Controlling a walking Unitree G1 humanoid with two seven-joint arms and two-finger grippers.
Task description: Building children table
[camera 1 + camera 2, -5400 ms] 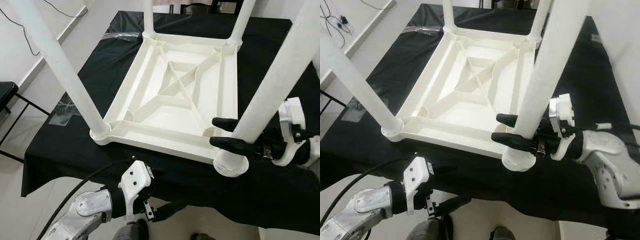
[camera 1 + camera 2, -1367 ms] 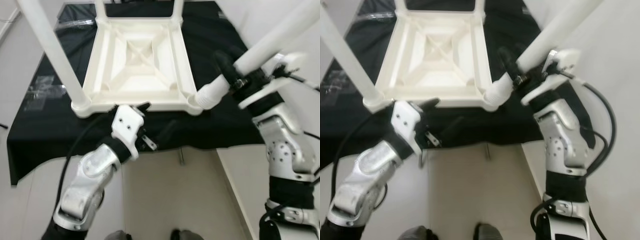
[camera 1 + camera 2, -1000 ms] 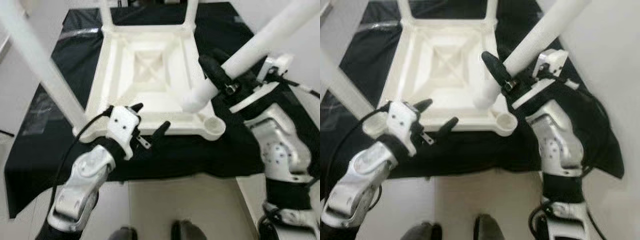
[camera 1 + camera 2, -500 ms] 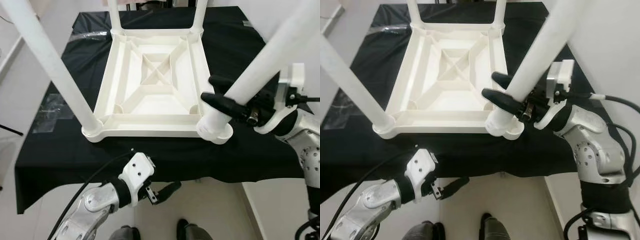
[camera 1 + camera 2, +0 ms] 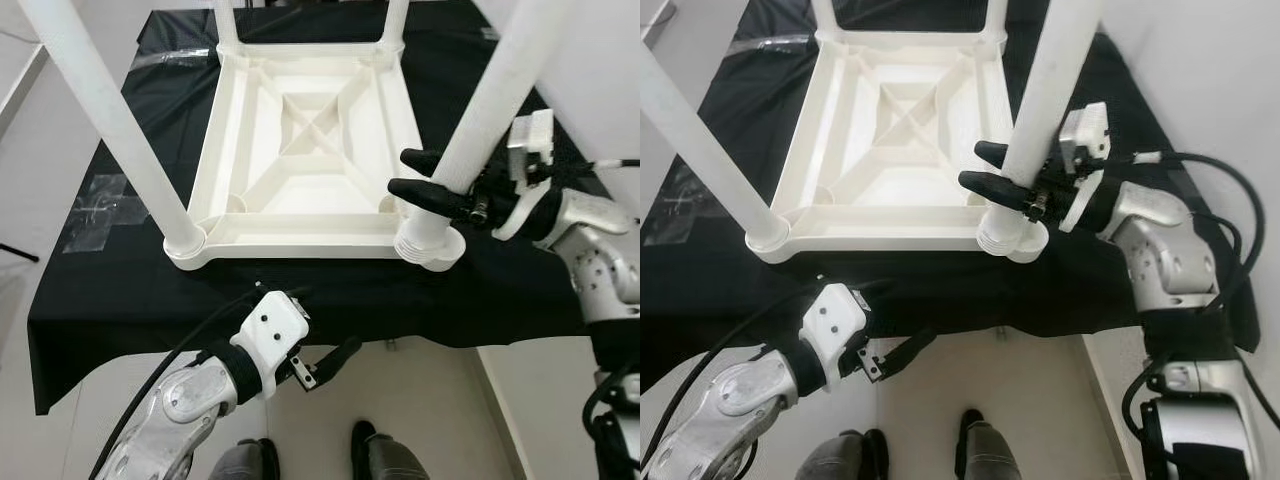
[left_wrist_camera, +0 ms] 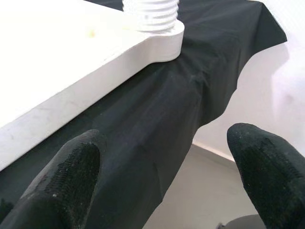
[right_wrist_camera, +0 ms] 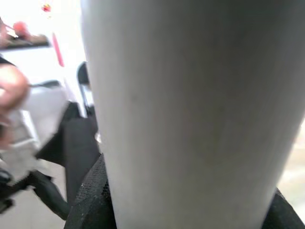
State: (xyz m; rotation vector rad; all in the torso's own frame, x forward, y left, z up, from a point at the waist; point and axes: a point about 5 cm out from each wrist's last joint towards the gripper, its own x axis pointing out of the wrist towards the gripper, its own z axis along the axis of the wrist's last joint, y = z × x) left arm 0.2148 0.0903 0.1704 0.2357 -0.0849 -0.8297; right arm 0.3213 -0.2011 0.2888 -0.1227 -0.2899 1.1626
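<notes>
Your white table [image 5: 305,160] lies upside down on the black cloth [image 5: 110,290] that covers the tabletop, its ribbed underside facing up and 4 legs pointing toward the camera. The near-left leg [image 5: 105,120] stands in its corner socket, and 2 far legs rise at the far corners.

Your right end effector [image 5: 425,176] is clamped on the near-right leg [image 5: 480,110] — one black finger on each side of it, low down, just above the threaded base. That base sits at the near-right corner socket [image 5: 432,245], and the leg stands close to upright. In the right wrist view the leg [image 7: 190,109] spans almost the whole frame, with the black fingers [image 7: 90,195] pressed against it at both lower edges.

Your left end effector [image 5: 320,365] is held above the tabletop's level at its near edge, in front of the draped cloth and well apart from the table. Its fingers [image 6: 62,186] are spread wide with nothing between them. Its wrist view looks slightly down across the cloth at the table's rim [image 6: 71,62] and the threaded leg base [image 6: 151,14] at the corner.

A person's shoes [image 5: 385,455] show on the pale floor below.
</notes>
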